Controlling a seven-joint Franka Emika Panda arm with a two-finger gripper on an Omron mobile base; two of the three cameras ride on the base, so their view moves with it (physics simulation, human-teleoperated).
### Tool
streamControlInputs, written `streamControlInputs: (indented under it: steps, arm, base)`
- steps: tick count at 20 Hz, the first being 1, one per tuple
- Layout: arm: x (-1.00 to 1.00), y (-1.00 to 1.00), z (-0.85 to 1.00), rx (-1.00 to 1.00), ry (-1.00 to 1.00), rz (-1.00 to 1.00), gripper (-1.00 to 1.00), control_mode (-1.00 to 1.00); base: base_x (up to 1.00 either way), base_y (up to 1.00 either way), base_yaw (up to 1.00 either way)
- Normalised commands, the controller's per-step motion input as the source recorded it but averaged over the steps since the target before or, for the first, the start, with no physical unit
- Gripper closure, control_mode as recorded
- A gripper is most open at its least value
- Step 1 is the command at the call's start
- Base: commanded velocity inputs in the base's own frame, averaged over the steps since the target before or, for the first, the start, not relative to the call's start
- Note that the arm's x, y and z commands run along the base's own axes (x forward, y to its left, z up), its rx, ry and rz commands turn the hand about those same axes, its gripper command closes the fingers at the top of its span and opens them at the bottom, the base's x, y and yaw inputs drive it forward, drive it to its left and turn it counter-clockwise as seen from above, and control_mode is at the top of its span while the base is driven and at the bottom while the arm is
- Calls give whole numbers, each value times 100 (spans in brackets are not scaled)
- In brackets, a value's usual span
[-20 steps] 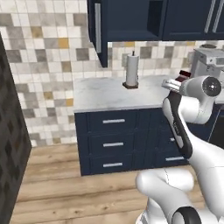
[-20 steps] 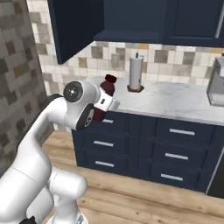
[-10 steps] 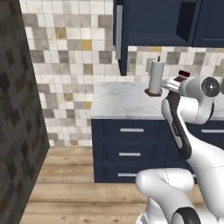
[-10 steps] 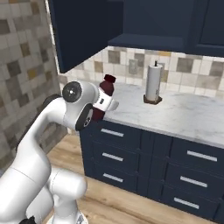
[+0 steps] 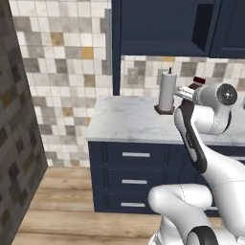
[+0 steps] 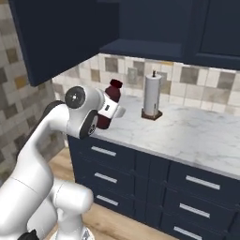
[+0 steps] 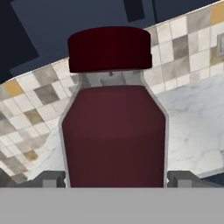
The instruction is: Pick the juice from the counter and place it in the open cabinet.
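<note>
Jaws: I see the gripper point(image 7: 116, 178) pinching the juice point(image 7: 114, 131), one finger tip pressed to each side of its body, spread just as wide as the bottle.
Juice: it is off the counter point(image 6: 197, 129), held in the air near the front edge with its red cap tilted up and away from the hand; in the right base view it sits at about 9 o'clock from the paper-towel roll point(image 6: 152, 95).
Done: I judge the pick finished.
Left: the bottle must go up towards 12 o'clock into the open cabinet point(image 6: 154, 28), whose dark shelf hangs above the counter, and be let go there.
Nearby: navy drawers point(image 5: 136, 172) below.
</note>
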Motion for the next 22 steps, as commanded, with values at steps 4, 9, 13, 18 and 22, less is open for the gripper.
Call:
streamControlInputs:
  steps: [4, 9, 13, 18, 22]
  arm:
    - [0, 0, 0, 0, 0, 0, 100, 100]
    - [0, 0, 0, 0, 0, 0, 100, 100]
    - [0, 0, 0, 0, 0, 0, 100, 100]
    - [0, 0, 0, 0, 0, 0, 100, 100]
    - [0, 0, 0, 0, 0, 0, 100, 100]
  base:
    - [50, -29, 8]
    - [61, 0, 15]
    - [63, 0, 16]
    - [62, -6, 10]
    - [44, 0, 1]
